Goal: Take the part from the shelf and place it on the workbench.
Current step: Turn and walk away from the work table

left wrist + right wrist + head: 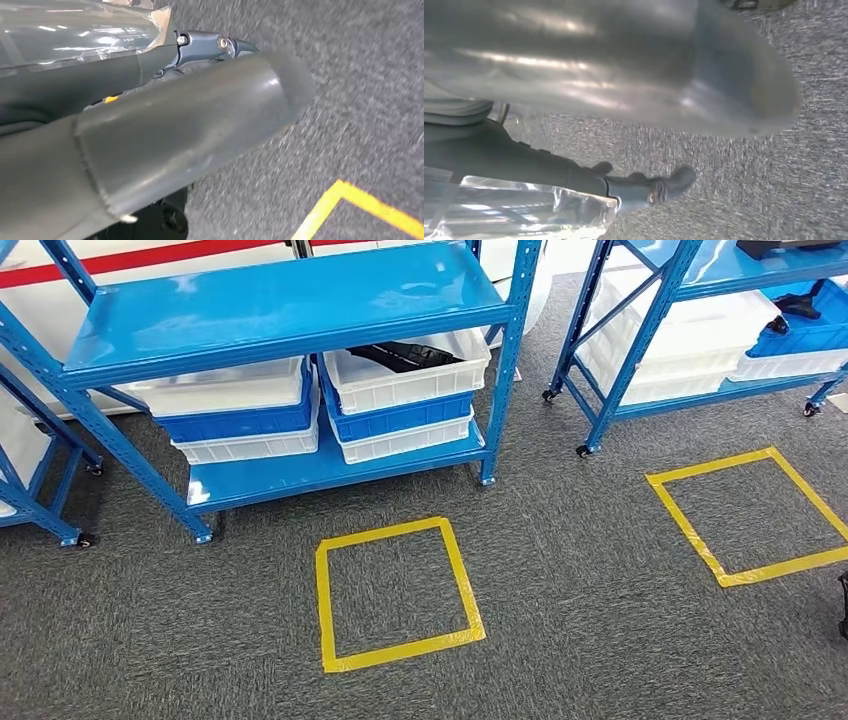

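Observation:
A black part (405, 355) lies in the upper white bin (415, 380) on the low level of the blue shelf (290, 310), ahead of me across the carpet. My left hand (190, 125) hangs over the grey carpet, its thick thumb and a darker finger (210, 45) stretched out with nothing between them. My right hand (624, 65) hangs the same way, a dark finger (644, 190) extended and nothing held. Both hands are far from the shelf.
Stacked white and blue bins (235, 410) fill the low shelf level. A second blue shelf (700, 330) at the right holds a blue bin (800, 330) with dark items. Two yellow tape squares (398, 592) (755, 515) mark the carpet; a tape corner (350, 200) lies near my left hand.

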`<act>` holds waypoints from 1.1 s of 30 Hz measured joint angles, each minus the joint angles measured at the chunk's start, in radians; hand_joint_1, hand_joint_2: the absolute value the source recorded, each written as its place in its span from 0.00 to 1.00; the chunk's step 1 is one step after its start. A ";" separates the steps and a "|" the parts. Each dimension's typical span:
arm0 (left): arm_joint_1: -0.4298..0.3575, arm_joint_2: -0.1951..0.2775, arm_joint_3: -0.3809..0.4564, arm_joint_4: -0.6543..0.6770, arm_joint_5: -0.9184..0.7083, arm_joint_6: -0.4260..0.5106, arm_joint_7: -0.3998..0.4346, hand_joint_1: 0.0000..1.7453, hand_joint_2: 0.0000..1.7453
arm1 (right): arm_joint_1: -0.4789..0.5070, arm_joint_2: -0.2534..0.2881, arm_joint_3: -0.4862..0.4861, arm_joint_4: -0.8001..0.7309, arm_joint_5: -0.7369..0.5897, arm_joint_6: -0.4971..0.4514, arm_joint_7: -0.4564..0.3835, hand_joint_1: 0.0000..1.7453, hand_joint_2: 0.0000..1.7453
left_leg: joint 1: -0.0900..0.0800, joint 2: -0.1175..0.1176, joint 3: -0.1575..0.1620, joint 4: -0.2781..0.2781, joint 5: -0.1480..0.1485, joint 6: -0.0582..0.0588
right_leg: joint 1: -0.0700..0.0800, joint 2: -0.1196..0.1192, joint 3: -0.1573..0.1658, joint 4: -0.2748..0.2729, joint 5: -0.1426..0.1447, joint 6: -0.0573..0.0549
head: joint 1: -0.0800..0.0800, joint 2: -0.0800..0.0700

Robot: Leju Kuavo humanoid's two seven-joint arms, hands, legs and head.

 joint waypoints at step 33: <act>0.001 0.005 -0.001 0.000 -0.018 0.003 -0.002 0.00 0.00 | 0.003 0.005 0.005 0.000 -0.036 0.007 -0.004 0.00 0.00 | 0.014 0.026 -0.018 0.047 -0.031 -0.022 | -0.011 -0.012 -0.004 0.006 0.000 -0.007 | -0.002 0.000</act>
